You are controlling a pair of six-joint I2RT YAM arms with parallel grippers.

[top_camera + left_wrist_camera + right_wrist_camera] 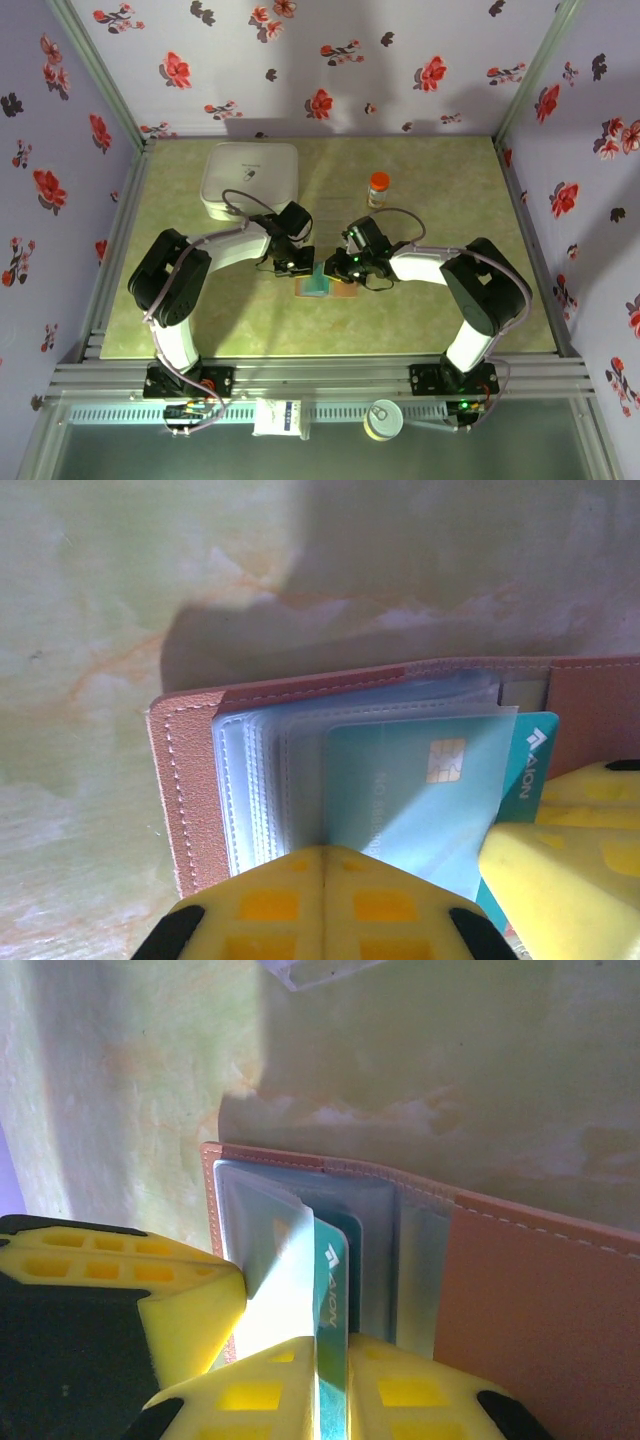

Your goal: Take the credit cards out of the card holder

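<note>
The tan card holder (344, 291) lies open on the green table between both arms, its leather cover (185, 780) framing clear inner pockets. A pale blue credit card (410, 790) with a chip sits in one pocket. My left gripper (325, 852) is shut, its joined yellow tips pressing down on the pockets beside that card. A teal credit card (332, 1280) with a white logo stands up out of the card holder (530, 1300). My right gripper (335, 1338) is closing on its lower edge. The teal card (530, 765) also peeks out beside the right gripper's yellow finger (560, 880).
A big white square box (250, 180) stands at the back left and a small orange-lidded bottle (378, 188) at the back centre. A clear plastic edge (320, 970) lies just beyond the card holder. The left gripper's finger (150, 1290) crowds the holder's left side.
</note>
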